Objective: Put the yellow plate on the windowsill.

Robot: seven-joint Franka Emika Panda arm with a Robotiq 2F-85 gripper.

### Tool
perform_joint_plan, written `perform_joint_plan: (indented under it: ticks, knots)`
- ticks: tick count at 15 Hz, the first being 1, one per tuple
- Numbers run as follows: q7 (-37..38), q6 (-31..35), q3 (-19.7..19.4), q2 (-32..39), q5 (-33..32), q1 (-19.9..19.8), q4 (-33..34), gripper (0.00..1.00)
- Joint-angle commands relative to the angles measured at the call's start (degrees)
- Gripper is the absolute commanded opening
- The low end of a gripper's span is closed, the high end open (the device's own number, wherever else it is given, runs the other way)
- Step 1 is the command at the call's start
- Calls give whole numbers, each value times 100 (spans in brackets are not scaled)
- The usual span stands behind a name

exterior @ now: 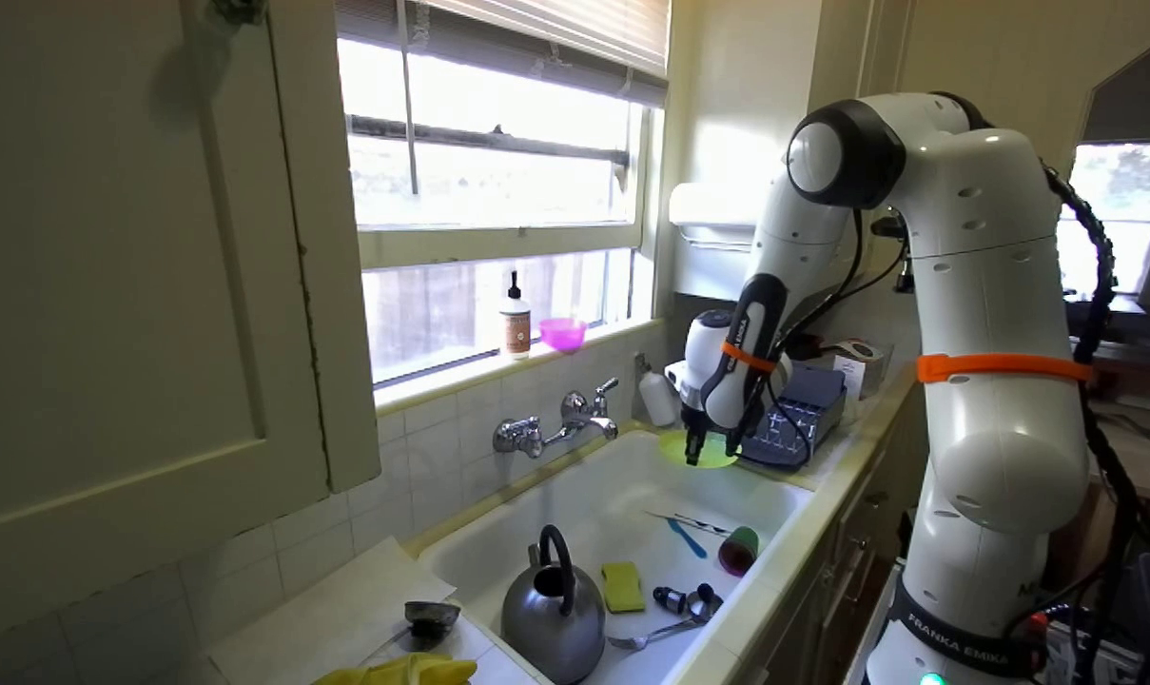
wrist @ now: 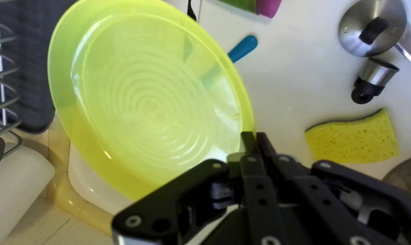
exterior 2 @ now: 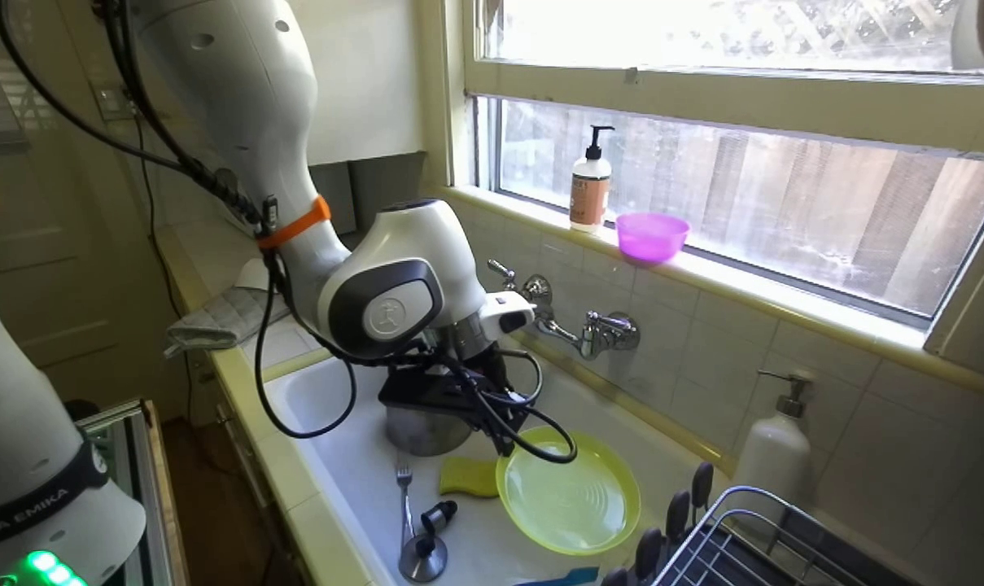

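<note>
You have the black two-fingered gripper [wrist: 254, 144] clamped on the rim of the round translucent lime-yellow plastic plate [wrist: 151, 109]; you hold the plate over the long white sink [exterior: 603, 518], lower than and apart from the narrow white-painted windowsill [exterior 2: 785, 295]; on that ledge you see an orange-labelled white pump bottle [exterior 2: 590, 191] just beside a translucent pink bowl [exterior 2: 653, 238]; in the sink lie a yellow sponge [wrist: 355, 137] and a blue handle [wrist: 242, 49], partly seen through your plate; a grey metal kettle [exterior: 554, 618] stands there too.
</note>
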Motion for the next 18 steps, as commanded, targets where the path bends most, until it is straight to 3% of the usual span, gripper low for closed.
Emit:
perform_joint_plan:
  ticks: [1,12,18]
  knots:
    - [-181,166,-372,-258,-454,212,-216,1]
    - [-106,94,-2039,-832,-2713,1257,166,1]
    - [-70,68,-2457,-1428,-3367,1188,527,1]
